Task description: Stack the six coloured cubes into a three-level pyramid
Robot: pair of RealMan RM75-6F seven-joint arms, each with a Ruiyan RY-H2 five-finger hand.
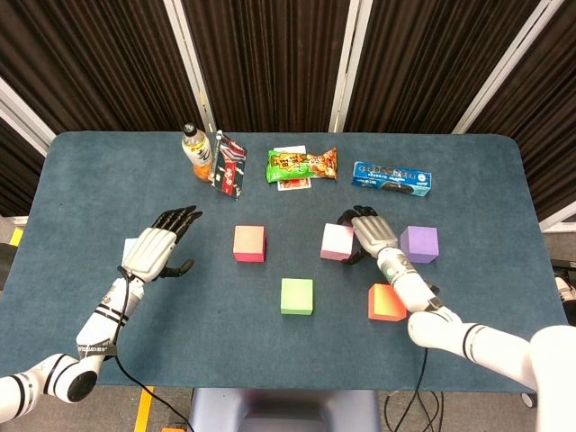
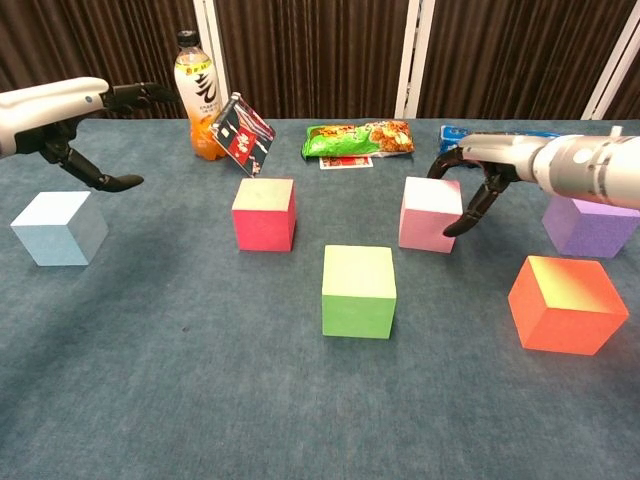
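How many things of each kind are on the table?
Cubes: 6, namely light blue cube, red cube, green cube, pink cube, purple cube, orange cube
Bottle: 1
Snack packets: 3, namely dark packet, green packet, blue packet
Flat red-and-white item: 1
Total: 11

Light blue cube (image 2: 60, 228) — nearly all hidden under left hand (image 1: 160, 247) in head view.

Open table (image 1: 180, 324) fills the frame's lower left and centre gaps; snack packs (image 1: 301, 166) and bottle (image 1: 196, 151) block the upper middle edge.
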